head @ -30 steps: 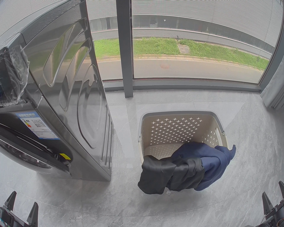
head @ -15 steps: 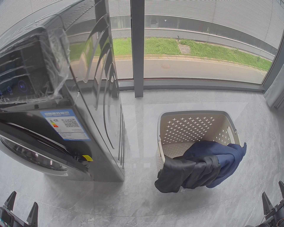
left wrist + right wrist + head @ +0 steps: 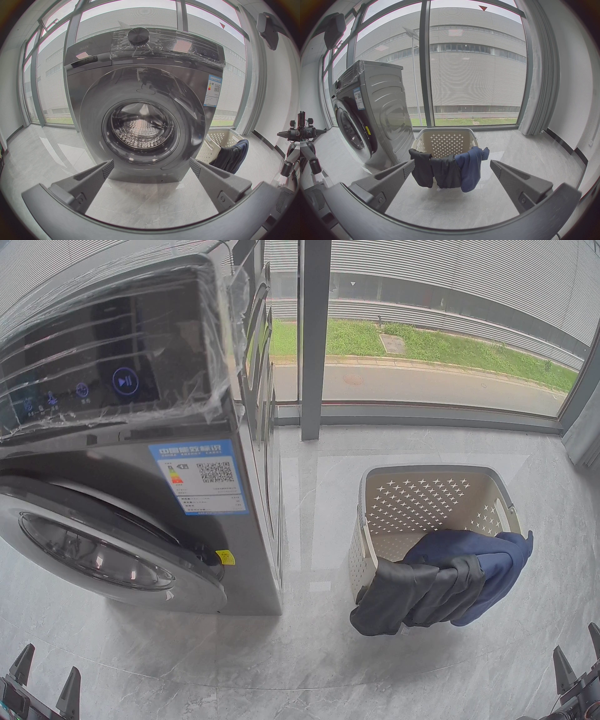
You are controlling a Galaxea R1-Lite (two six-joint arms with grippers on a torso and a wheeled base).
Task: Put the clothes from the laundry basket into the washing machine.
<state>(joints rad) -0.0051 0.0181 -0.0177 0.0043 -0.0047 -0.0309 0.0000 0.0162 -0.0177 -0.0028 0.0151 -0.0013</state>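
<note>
**Camera swings toward the washer's front; clothes wait on the basket rim**

Since a second ago the whole head view has shifted, so the camera has turned. The washing machine and the basket keep their places on the floor [image 3: 312,665], and both grippers sit at the same lower corners of the view.

At far left, the left gripper [image 3: 49,665] hangs low with its two dark fingers spread apart and nothing between them. It faces the washing machine [image 3: 250,565], a dark grey front-loader. The machine's round glass door [image 3: 100,552] is closed, clear plastic film covers its control panel [image 3: 112,377], and a white and blue label [image 3: 199,476] is stuck on above the door.

To the right of the machine, apart from it, the cream laundry basket [image 3: 431,469] stands on the floor in front of a tall window [image 3: 437,334]. Three garments hang over the basket's near rim, touching each other: a black garment [image 3: 400,596] on the left, another black one in the middle and a blue garment [image 3: 494,565] on the right, spilling over the corner.

At far right, the right gripper [image 3: 576,643] is low, fingers apart, empty, and well short of the basket.
</note>
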